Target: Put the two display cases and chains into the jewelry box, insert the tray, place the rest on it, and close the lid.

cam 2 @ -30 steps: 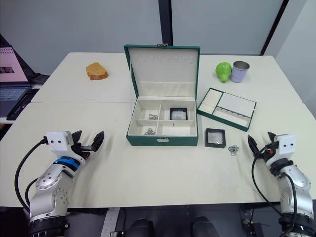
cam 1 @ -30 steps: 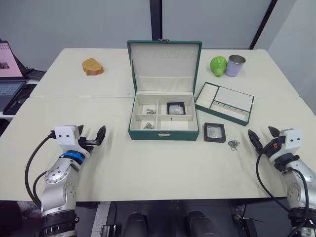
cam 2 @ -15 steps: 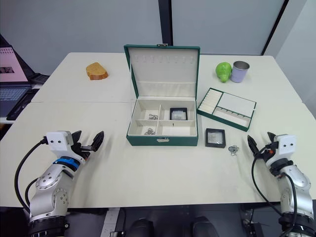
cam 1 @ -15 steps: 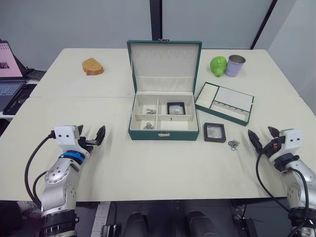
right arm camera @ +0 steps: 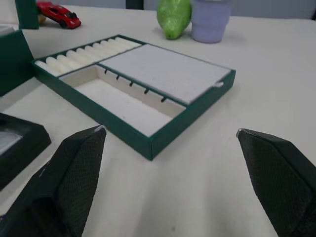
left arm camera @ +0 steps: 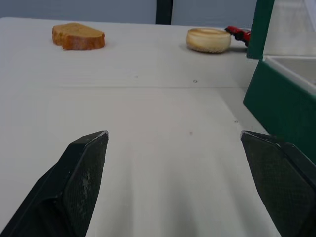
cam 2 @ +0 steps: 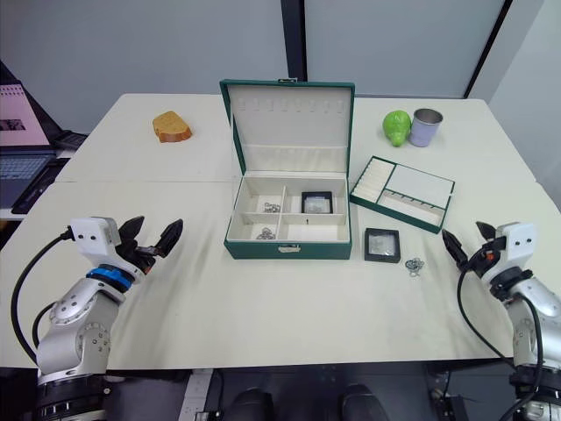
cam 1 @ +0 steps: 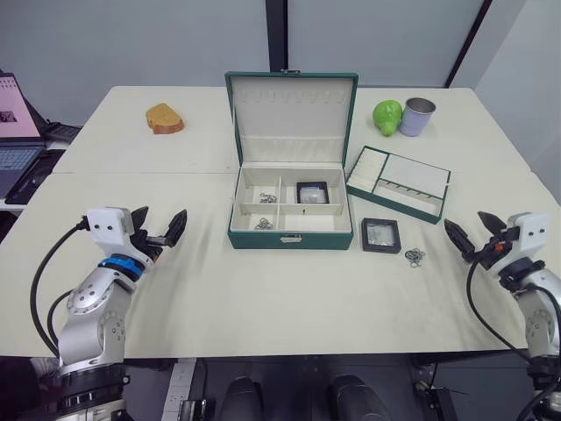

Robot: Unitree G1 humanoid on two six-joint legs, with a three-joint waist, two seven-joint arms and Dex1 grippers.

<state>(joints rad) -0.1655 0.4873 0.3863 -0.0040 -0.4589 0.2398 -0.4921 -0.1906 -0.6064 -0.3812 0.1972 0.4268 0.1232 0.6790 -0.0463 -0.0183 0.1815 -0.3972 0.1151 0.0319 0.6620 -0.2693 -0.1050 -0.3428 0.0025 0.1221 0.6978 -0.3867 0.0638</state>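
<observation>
While the jewelry box stands open, lid upright, it already holds one display case and two chains. To its right, the tray waits uninserted, with a second display case and another chain nearer the box's front corner. Both left gripper and right gripper hover spread and empty. No writing is readable.

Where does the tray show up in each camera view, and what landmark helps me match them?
Left eye: tray right of the jewelry box, in front of the green pear.
Right eye: tray, same spot.
Right wrist: tray ahead of the right gripper.
Left wrist: not in it.
Shared landmark: the pear.
</observation>
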